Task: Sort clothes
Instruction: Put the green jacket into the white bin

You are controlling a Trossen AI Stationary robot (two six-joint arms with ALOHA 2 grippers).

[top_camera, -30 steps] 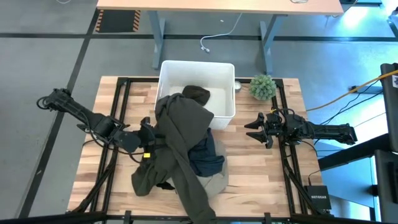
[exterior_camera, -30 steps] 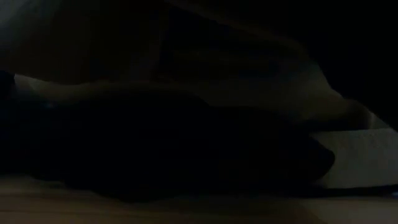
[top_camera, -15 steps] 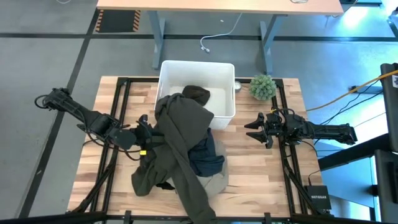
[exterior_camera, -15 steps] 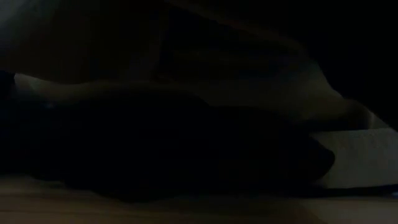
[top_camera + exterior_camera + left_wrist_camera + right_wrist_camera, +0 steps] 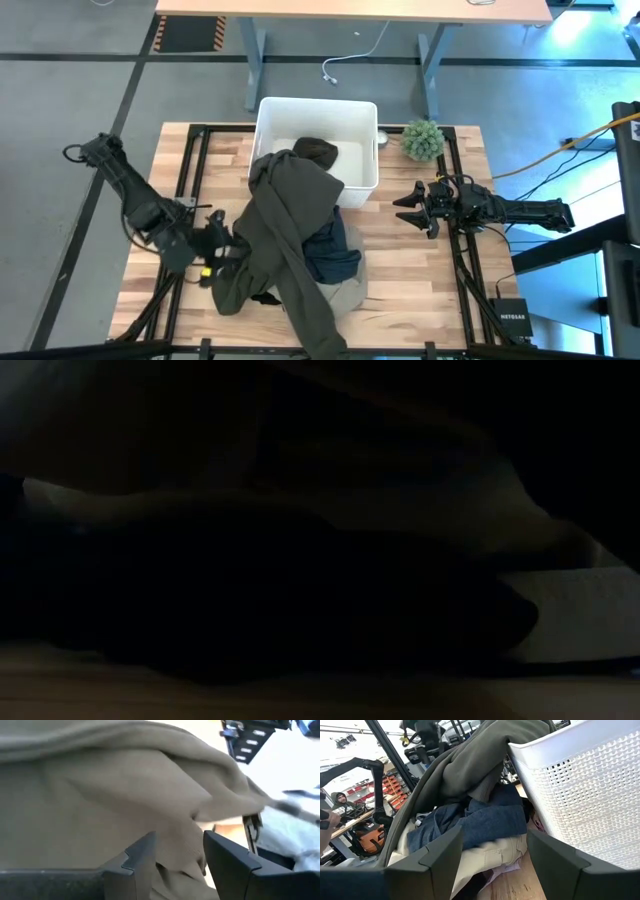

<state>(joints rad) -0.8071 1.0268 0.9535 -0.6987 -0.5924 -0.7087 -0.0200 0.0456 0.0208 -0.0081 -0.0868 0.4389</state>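
Observation:
A dark olive green garment point(image 5: 290, 200) hangs with its top end over the near rim of the white bin point(image 5: 318, 101) and runs down over a pile to the table's near edge. Under it lie a dark blue-black garment point(image 5: 332, 252) and a khaki-beige one point(image 5: 348, 296). A bit of pink cloth point(image 5: 536, 822) shows beside the bin. My left gripper point(image 5: 212, 262) is at the olive garment's left edge, open, not holding it. My right gripper point(image 5: 403, 210) is open and empty, right of the pile. The low view is dark, blocked by cloth. My left gripper has nothing between its two fingers; the olive garment's left edge point(image 5: 180, 845) lies beyond them. It comes at it about level from the table's left. The rest of the garment lies over the pile and the bin rim.
A small green fuzzy plant point(image 5: 422, 140) stands at the far right, beside the bin. Bare wood shows right of the pile and along the left side. Black frame rails point(image 5: 190, 170) run along the table. A desk stands beyond the far edge.
My left gripper has gone toward the table's near and left edges, from the middle of the olive garment's left side to its lower left. The garment's left edge has stayed as it was. Its top end has stayed on the bin rim.

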